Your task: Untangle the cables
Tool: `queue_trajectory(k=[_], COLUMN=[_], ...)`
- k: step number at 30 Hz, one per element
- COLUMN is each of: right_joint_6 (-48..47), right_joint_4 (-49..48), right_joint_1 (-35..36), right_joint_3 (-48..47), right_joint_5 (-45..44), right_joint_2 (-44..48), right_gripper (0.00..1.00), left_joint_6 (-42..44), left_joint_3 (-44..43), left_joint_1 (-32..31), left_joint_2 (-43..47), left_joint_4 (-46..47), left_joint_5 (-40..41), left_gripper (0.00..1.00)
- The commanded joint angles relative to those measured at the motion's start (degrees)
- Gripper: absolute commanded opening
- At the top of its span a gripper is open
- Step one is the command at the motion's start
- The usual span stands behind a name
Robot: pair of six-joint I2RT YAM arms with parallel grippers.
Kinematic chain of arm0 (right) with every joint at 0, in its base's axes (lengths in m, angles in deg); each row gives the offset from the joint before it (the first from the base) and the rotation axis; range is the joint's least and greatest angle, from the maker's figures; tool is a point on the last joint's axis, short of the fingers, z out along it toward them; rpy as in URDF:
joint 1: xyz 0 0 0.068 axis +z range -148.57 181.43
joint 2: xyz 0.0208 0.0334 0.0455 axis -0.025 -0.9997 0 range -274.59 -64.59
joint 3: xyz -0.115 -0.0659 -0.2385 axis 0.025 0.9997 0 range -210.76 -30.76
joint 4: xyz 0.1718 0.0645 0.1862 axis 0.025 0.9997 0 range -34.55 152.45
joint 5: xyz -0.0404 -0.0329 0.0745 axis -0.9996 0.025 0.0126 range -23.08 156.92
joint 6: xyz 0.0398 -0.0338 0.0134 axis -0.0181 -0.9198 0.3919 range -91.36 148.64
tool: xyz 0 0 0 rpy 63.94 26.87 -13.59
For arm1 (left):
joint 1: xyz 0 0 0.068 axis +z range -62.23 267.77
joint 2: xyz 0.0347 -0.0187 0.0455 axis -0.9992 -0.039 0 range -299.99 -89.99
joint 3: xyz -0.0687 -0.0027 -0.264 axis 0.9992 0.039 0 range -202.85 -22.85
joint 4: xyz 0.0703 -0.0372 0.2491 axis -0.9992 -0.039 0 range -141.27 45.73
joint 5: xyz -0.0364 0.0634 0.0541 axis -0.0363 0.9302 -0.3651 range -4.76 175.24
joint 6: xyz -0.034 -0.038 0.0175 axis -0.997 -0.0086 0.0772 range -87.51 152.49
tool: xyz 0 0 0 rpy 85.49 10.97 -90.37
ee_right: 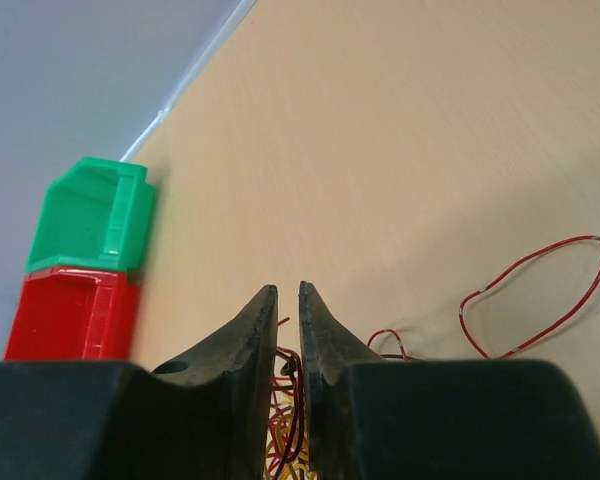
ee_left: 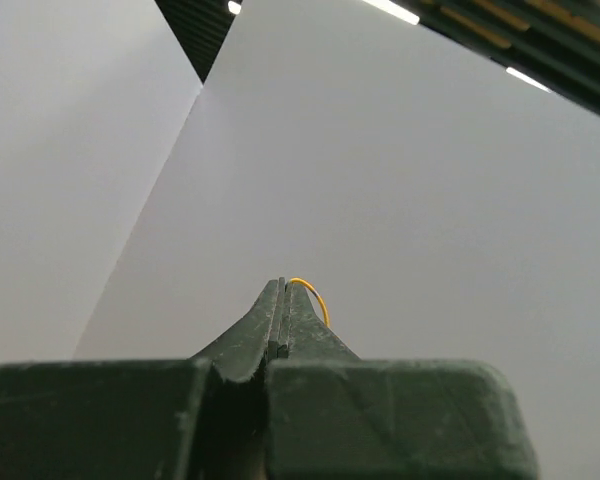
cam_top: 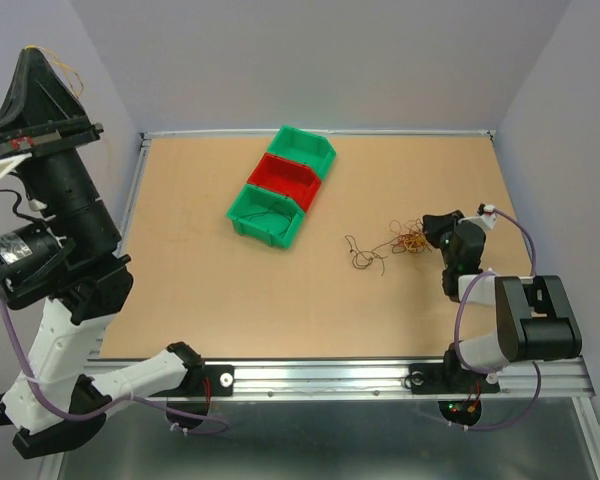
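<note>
Right gripper [ee_right: 288, 300], jaws slightly apart, sits over tangle [cam_top: 412, 241] center-right w/ strands between — mid-separating; next, prob clamp one strand & pull.

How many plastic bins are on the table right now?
3, touching in a diagonal row at the table's far centre: a green bin farthest, a red bin in the middle, a green bin nearest. None looks hidden.

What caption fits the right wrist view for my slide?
Right tool, jaws slightly apart, poised over the cables tangle, one red loop lying loose on the table beside it.
</note>
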Motion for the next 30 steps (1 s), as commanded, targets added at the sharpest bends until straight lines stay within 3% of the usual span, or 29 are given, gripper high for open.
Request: queue_trajectory(k=[1,4,5,6,9,13,16,22,26,30], right_joint_6=[0.5,-1.1,-2.8,-3.4,-4.8,-4.1,-3.3,-2.6,-1.6,-0.6], right_joint_4=[-0.6,-0.8,-0.7,-0.7,-0.7,-0.5,-0.5,-0.5,-0.8,-3.0], right_joint_1=[-0.9,-1.0,-1.0,-1.0,-1.0,-1.0,-0.9,-0.9,-0.9,-0.9], right_joint_3=[1.5,1.8,1.5,1.5,2.0,3.4,4.4,6.3,7.5,8.9], right_joint_5=[-1.9,0.2,3.4,4.8,10.5,14.0,15.1,14.9,14.8,15.6], right_joint_2=[2.7,5.1,5.6,6.4,9.7,14.8,18.5,23.9,26.3,26.8], right_gripper=[0.21,0.23,0.32,0.6,0.89,0.97,1.0,1.0,1.0,1.0], left_joint_6=[-2.9,-6.6,-8.8,-10.0,-15.3,-20.8,-27.5,-36.9,-38.3,-39.9], left_joint_3=[9.3,17.5,21.3,23.2,30.4,36.8,41.4,46.1,48.4,51.9], left_joint_1=[0.1,0.1,0.2,0.2,0.2,0.2,0.2,0.2,0.2,0.1], left_joint_2=[0.4,2.5,2.9,3.6,5.3,8.2,11.5,14.9,15.7,16.8], left_joint_4=[2.2,-2.2,-4.9,-5.8,-6.0,-5.9,-3.5,-2.3,0.2,4.1], left_joint_5=[-9.8,-24.7,-28.1,-31.3,-41.1,-52.6,-56.0,-57.5,-61.8,-58.9], left_gripper=[0.0,0.0,0.0,0.0,0.0,0.0,0.0,0.0,0.0,0.0])
